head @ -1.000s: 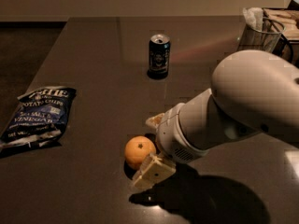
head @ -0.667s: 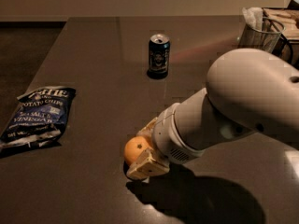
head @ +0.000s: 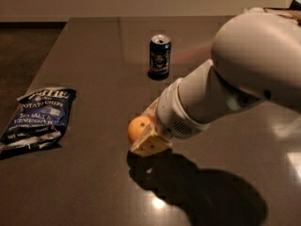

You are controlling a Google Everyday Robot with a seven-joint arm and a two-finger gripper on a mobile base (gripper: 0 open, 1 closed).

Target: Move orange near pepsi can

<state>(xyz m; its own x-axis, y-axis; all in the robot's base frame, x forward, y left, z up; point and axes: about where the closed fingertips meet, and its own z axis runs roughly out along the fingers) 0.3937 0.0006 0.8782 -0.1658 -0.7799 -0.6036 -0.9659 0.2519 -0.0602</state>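
The orange (head: 136,127) sits between my gripper's (head: 144,132) two pale fingers, near the middle of the dark table (head: 94,51). The gripper is shut on it and holds it just above the table, with a shadow below. One finger (head: 151,145) shows under the orange; the other is mostly hidden behind it. The pepsi can (head: 160,55) stands upright farther back, well apart from the orange. My big white arm (head: 235,79) reaches in from the right.
A blue potato chip bag (head: 38,117) lies flat near the table's left edge. The table's left edge runs diagonally, with dark floor (head: 23,46) beyond it. Some objects (head: 282,13) show at the back right corner, behind the arm.
My gripper closed in around the orange, and the orange has moved up in the view, toward the can. The can and the chip bag have not moved.
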